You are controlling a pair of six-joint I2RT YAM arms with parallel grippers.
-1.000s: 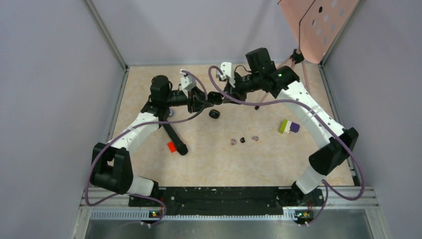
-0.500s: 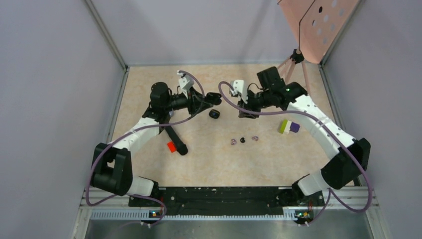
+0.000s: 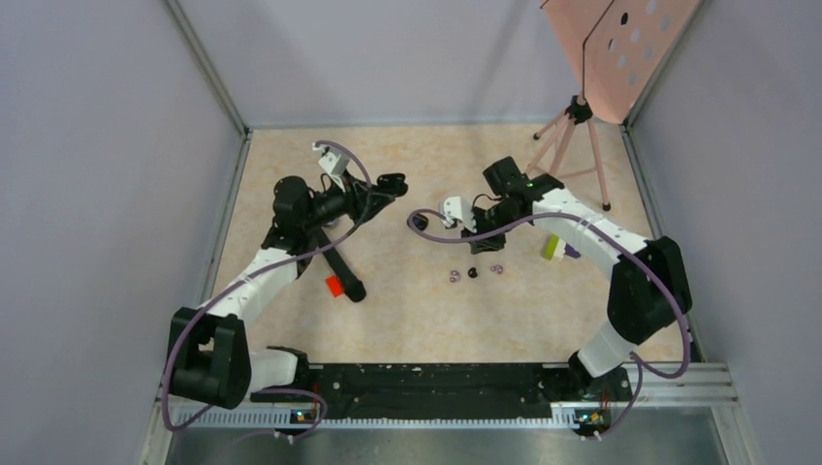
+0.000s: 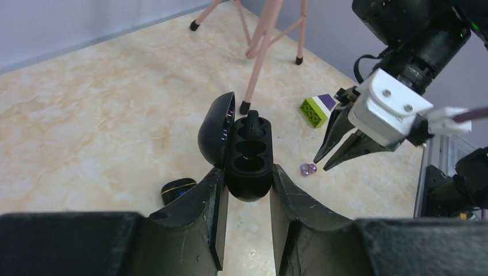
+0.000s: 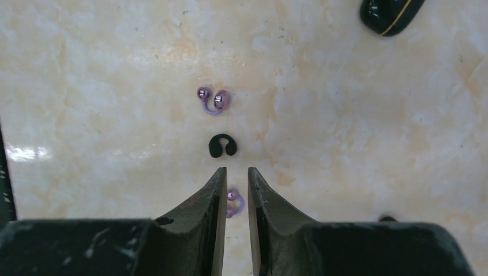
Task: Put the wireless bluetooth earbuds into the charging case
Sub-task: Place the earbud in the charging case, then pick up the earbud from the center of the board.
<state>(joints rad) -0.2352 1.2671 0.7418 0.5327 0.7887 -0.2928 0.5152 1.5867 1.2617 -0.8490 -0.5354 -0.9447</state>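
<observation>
My left gripper (image 3: 391,183) is shut on an open black charging case (image 4: 248,154), held above the table with its lid (image 4: 215,130) tipped left. A black earbud (image 4: 252,120) sits in the case's far slot; the near slot looks empty. My right gripper (image 5: 236,171) is narrowly open and empty above the table, and it also shows in the top view (image 3: 472,234). A purple earbud (image 5: 233,202) lies on the table below the gap. A black earbud (image 5: 222,145) and a second purple earbud (image 5: 212,100) lie just beyond.
A closed black case with a gold line (image 5: 391,14) lies on the table between the arms. A long black marker (image 3: 339,263) with a red piece lies at the left. Green and purple blocks (image 3: 559,247) sit right of the earbuds. A pink tripod (image 3: 572,136) stands at the back right.
My right gripper has drawn away from the held case, swung right and down over the row of earbuds. My left gripper has shifted a little left with the case.
</observation>
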